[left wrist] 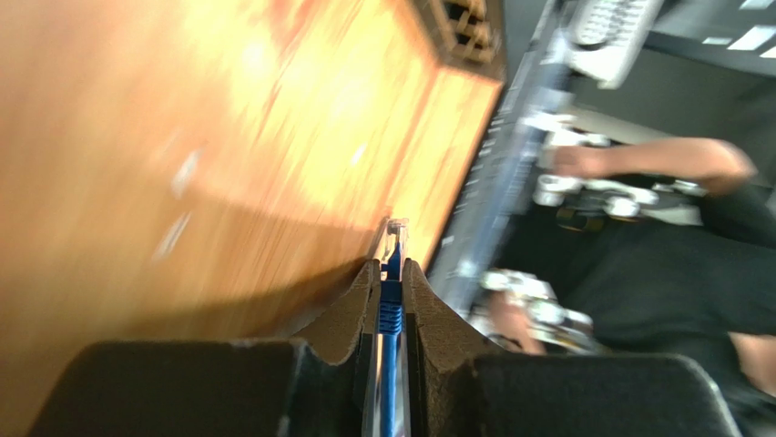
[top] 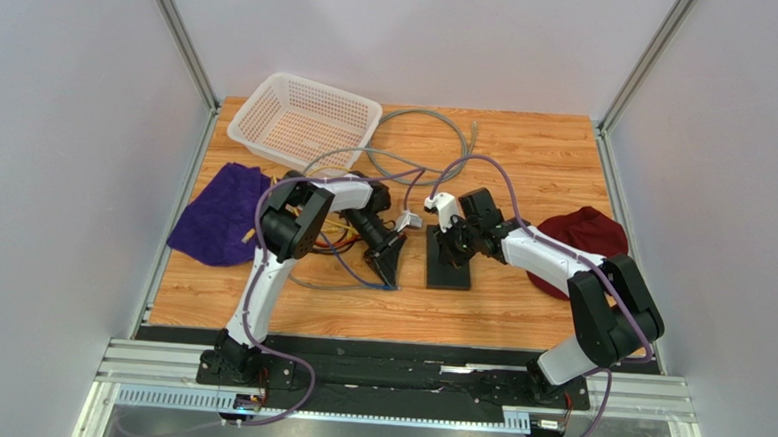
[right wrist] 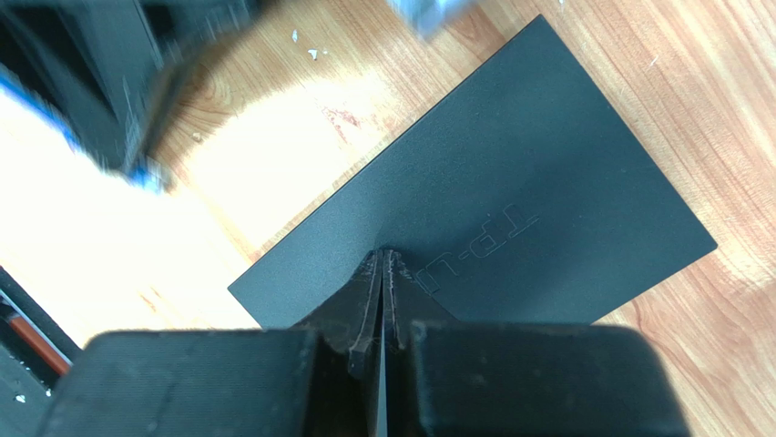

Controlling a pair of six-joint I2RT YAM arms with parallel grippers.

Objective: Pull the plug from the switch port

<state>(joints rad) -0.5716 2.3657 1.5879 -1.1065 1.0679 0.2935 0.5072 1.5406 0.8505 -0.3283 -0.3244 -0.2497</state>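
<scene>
wooden tabletop (top: 527, 146): switch (right wrist: 510, 209) under my closed right jaws; plug (left wrist: 397, 232) clamped in left jaws. draw level, straight from the port, switch pinned.

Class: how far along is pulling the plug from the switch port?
Done: the plug is out, its clear tip in open air. In hand: the left gripper clamps its blue cable; the right gripper, jaws shut, is over the switch top. Left: probably only releasing.
</scene>
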